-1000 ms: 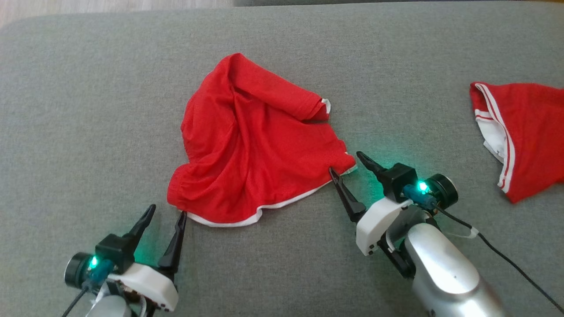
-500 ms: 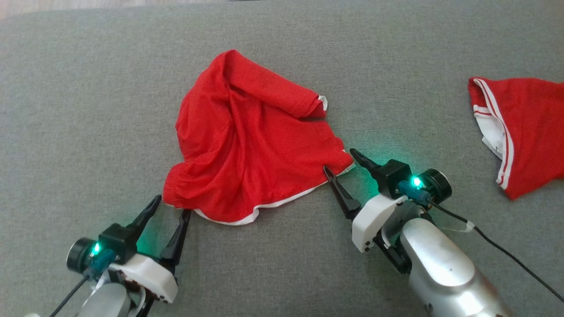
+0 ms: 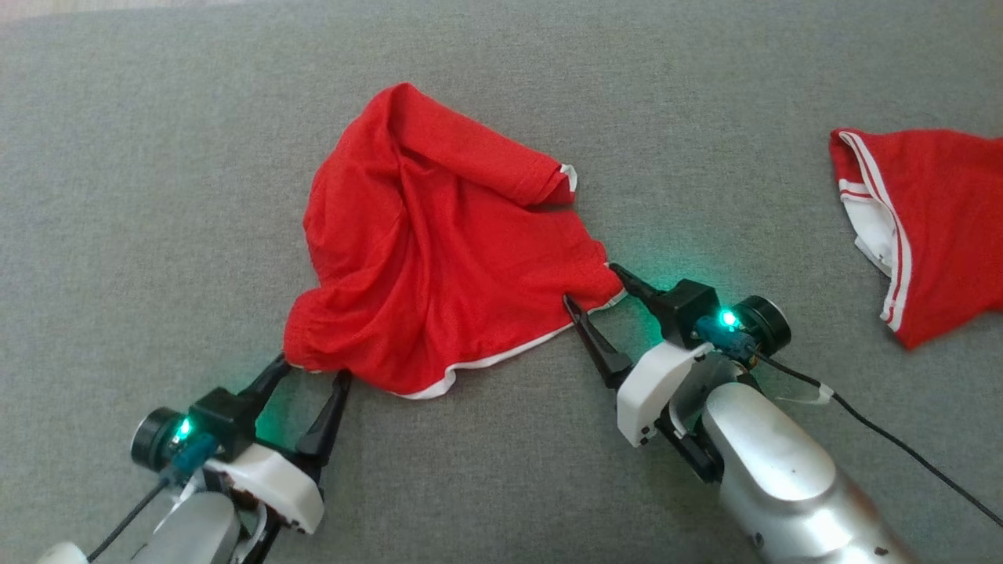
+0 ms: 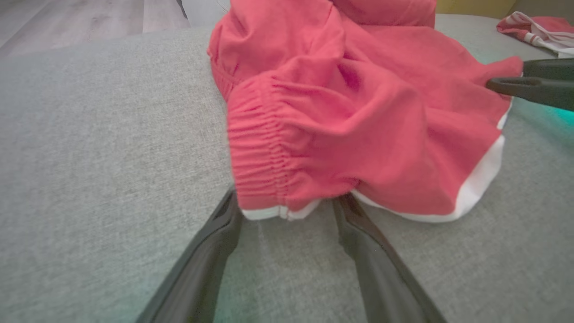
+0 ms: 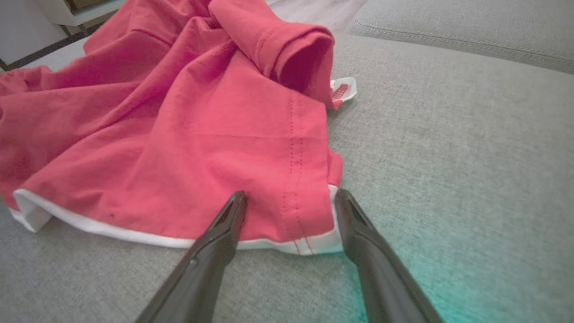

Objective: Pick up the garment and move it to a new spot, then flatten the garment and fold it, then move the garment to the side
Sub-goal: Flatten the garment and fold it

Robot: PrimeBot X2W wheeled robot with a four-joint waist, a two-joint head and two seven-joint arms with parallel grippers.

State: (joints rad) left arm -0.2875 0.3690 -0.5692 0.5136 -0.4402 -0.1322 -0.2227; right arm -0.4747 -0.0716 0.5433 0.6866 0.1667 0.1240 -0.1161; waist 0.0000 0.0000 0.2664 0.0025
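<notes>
A grey cushion (image 3: 117, 196), perhaps a sofa seat, carries the crumpled red garment (image 3: 439, 251) at its middle. Another red piece (image 3: 940, 227) lies well apart on the right. The left pincer (image 3: 312, 370), spread, straddles the garment's gathered corner, and the right pincer (image 3: 592, 283), spread, straddles its white-trimmed hem corner.

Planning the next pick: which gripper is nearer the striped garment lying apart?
Right. The right gripper sits at the shorts' hem, short of the striped garment; the left gripper is farther off.
</notes>
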